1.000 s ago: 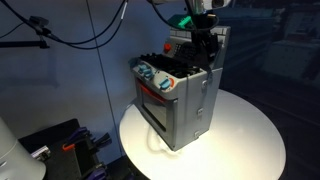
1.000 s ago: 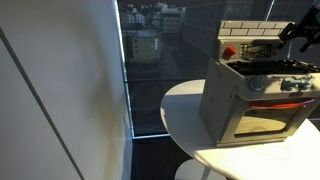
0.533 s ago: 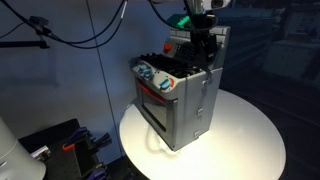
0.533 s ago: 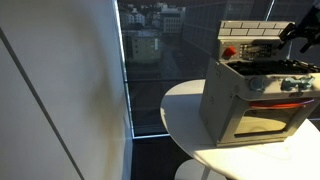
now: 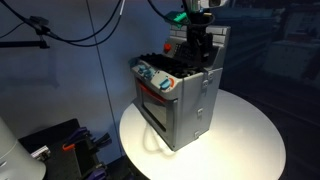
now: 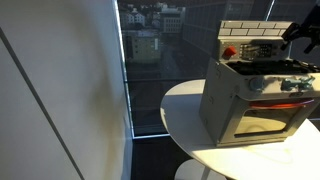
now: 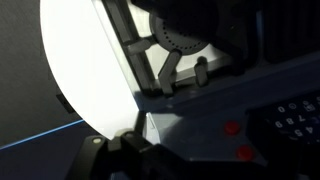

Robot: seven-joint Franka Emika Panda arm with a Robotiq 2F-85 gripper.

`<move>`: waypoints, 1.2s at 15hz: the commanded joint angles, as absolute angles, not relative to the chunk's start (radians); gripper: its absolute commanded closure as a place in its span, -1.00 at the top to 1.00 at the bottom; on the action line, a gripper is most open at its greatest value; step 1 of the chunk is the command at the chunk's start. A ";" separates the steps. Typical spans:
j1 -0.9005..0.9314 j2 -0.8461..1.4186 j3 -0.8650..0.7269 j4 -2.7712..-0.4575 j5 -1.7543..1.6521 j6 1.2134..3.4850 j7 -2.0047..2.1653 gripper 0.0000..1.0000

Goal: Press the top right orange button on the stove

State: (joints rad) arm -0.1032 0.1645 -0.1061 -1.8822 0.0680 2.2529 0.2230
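The grey toy stove (image 5: pixel 180 100) stands on a round white table, with a brick-patterned back wall, black burners, teal knobs and an orange-trimmed oven door; it also shows in an exterior view (image 6: pixel 255 95). My gripper (image 5: pixel 202 52) hangs over the stove's rear corner, close to the back wall, and its fingers look open with nothing held. It shows at the frame edge in an exterior view (image 6: pixel 303 30). In the dark wrist view, two orange-red buttons (image 7: pixel 232 127) (image 7: pixel 243 153) sit on the stove's panel just ahead of my fingers (image 7: pixel 150 160).
The round white table (image 5: pixel 245 140) leaves bare room around the stove. Black cables (image 5: pixel 90 30) hang behind it. A large window (image 6: pixel 150 60) stands beside the table, and dark equipment (image 5: pixel 60 145) sits on the floor.
My gripper has shifted very slightly over the stove's rear corner. The stove has not moved.
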 commanded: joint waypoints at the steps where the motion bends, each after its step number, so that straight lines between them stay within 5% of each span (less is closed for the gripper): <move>1: -0.107 0.120 -0.103 -1.894 0.097 2.175 0.182 1.00; 18: -0.090 -0.047 -0.096 -1.954 0.018 1.827 0.167 1.00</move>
State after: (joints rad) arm -0.0948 0.0251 -0.1016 -1.8991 0.0449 1.8520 0.1689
